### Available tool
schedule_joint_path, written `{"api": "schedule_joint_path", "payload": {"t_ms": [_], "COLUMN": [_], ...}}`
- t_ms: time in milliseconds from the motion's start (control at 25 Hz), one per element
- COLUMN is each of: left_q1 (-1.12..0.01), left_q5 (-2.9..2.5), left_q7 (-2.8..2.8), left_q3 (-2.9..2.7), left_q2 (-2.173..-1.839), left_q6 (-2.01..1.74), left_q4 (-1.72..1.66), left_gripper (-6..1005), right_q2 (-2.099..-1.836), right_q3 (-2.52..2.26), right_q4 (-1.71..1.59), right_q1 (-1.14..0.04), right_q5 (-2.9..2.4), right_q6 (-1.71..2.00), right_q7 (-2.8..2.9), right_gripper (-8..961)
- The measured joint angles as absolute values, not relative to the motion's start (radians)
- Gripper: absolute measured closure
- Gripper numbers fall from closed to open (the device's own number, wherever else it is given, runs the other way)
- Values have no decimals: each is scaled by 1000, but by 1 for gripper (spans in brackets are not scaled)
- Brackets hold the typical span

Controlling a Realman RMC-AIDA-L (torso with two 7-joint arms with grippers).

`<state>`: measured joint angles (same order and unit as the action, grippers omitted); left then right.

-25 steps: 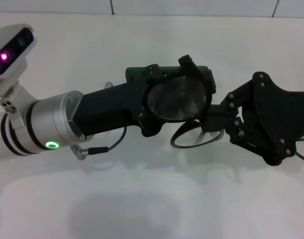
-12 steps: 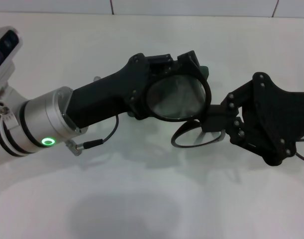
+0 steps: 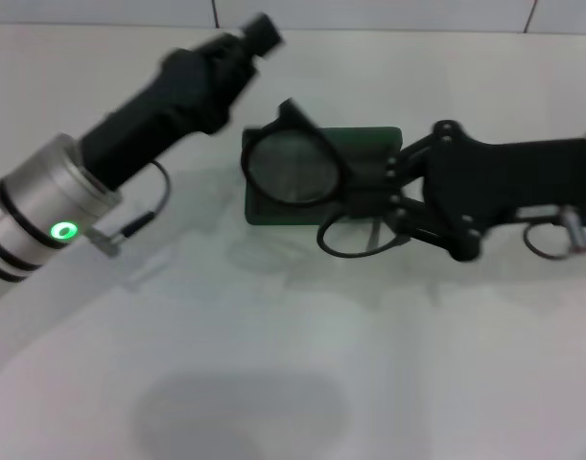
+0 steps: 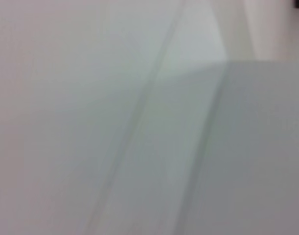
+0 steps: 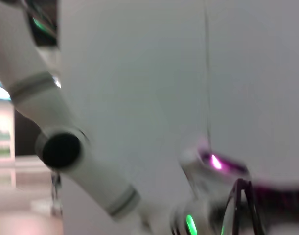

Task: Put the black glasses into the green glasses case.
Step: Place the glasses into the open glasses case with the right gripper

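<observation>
The black glasses (image 3: 291, 171) hang tilted over the green glasses case (image 3: 371, 144), one lens above its left half and the other rim (image 3: 355, 235) past its front edge. My right gripper (image 3: 381, 188) reaches in from the right and is shut on the frame near the bridge. The case lies on the table with its lid down. My left gripper (image 3: 249, 36) is up at the back left, clear of the glasses and the case. A thin dark rim of the glasses (image 5: 243, 205) shows in the right wrist view. The left wrist view shows only a pale surface.
The white table (image 3: 293, 364) stretches in front of the case. My left arm (image 3: 62, 206) crosses the left side, with a loose cable (image 3: 144, 216) hanging beneath it. A tiled wall edge (image 3: 369, 14) runs along the back.
My left gripper has moved away from the lens and swung up and back to the left. The right gripper has carried the glasses left, over the case.
</observation>
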<state>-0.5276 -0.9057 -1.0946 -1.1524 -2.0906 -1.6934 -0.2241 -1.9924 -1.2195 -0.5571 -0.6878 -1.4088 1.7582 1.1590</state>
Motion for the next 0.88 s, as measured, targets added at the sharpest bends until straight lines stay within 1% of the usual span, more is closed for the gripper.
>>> {"api": "schedule_joint_path", "payload": {"t_ms": [80, 120, 160, 200, 280, 400, 480, 600, 720, 880], "left_q1": [-489, -475, -453, -428, -401, -369, -349, -310, -274, -254], "left_q5": [-862, -850, -838, -827, -821, -831, -843, -862, -875, -882], "left_q7": [-1072, -1067, -1065, -1064, -1062, -1045, -1017, -956, -900, -883], "left_q3": [-1152, -1152, -1151, -1148, -1141, -1138, -1141, -1143, -1143, -1145], "left_q2": [-2079, -2075, -2067, -2056, -2039, -2026, -2027, -2038, -2049, -2050], "left_q6": [-1682, -1681, -1681, -1679, -1673, -1660, -1656, -1654, -1653, -1656], "left_q4": [-242, -250, -258, -264, -263, -255, -254, -253, -242, -229], "left_gripper": [942, 941, 941, 941, 941, 940, 940, 939, 938, 937], "right_q2": [-1992, -1996, -2006, -2006, -2020, -2023, -2023, -2027, -2028, -2024], "right_q3": [-1222, -1224, -1230, -1230, -1249, -1321, -1366, -1391, -1399, -1403], "right_q4": [-611, -644, -687, -687, -703, -683, -663, -635, -636, -636], "right_q1": [-734, -762, -818, -818, -901, -998, -1042, -1101, -1126, -1157], "right_q5": [-1508, -1579, -1715, -1715, -1865, -1987, -2040, -2091, -2091, -2102], "right_q6": [1667, 1614, 1548, 1548, 1502, 1456, 1434, 1417, 1395, 1372], "right_q7": [1294, 1386, 1528, 1528, 1661, 1783, 1833, 1871, 1892, 1920], "right_gripper": [917, 917, 917, 917, 917, 918, 918, 917, 917, 917]}}
